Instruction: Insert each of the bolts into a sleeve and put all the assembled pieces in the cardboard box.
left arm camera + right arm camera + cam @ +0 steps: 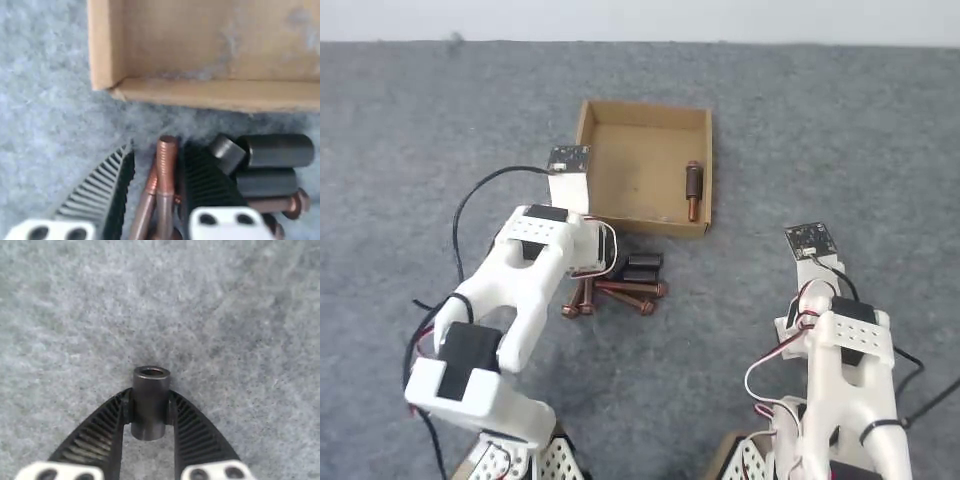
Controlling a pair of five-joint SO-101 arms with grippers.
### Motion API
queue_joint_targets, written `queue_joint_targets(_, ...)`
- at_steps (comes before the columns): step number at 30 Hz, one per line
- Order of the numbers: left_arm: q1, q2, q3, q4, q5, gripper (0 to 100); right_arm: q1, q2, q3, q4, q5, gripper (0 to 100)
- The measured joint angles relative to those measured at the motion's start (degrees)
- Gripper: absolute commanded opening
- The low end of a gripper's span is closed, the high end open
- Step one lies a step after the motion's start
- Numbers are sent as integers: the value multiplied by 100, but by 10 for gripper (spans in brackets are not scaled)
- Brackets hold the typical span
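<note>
We see the left gripper (158, 152) low over the pile of bolts (166, 172), just outside the near wall of the cardboard box (200, 95). Its jaws stand apart with two copper bolts lying between them. One bolt is close to one pad, and there is a clear gap to the other pad. Beside that gripper, three loose sleeves (277, 150) lie on the grey mat (840, 120), touching each other, with another bolt next to them.

The right gripper (150, 396) is well apart from the pile, over bare mat. Its jaws are clamped on a dark sleeve (149, 410), which we see held upright with its open end up.

Inside the box, one assembled piece (693, 190) lies along the wall on the right arm's side.
</note>
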Motion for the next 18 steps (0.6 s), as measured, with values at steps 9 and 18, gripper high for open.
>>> queue_joint_targets(9,26,0,0,9,-9,10,0,0,0,0,0,7)
queue_joint_targets(18,-132,-633,132,9,659,11,0,0,0,0,0,7)
